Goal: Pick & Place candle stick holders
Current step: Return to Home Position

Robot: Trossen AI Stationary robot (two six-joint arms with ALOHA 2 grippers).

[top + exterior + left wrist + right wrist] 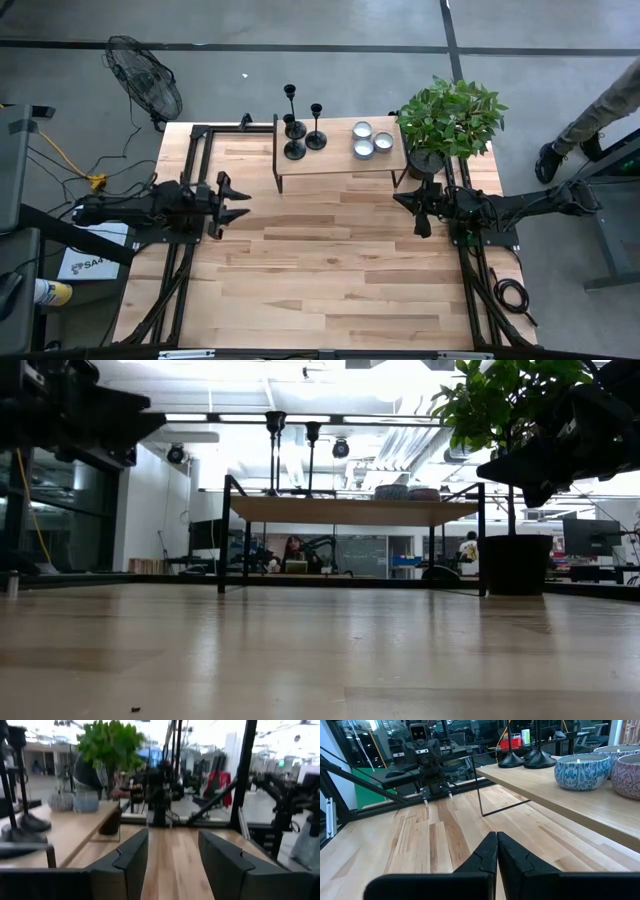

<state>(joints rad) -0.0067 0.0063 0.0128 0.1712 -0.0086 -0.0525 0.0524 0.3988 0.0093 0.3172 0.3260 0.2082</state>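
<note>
Three black candlestick holders (298, 128) of differing heights stand upright on their round bases on the left part of a small raised wooden shelf (340, 162) at the table's far middle. They also show in the low view (276, 450). Their bases show in the left wrist view (30, 824) and the right wrist view (513, 760). My left gripper (243, 201) is open and empty, above the table to the left of the shelf and nearer than it. My right gripper (408, 203) is shut and empty, to the right of the shelf and nearer than it.
Three patterned candle tins (370, 140) stand on the shelf's right part. A potted green plant (450, 120) stands at the table's far right. A floor fan (145, 75) is beyond the far left corner. A person's legs (590, 120) show at the far right. The light wood tabletop (330, 270) stretches toward the near edge.
</note>
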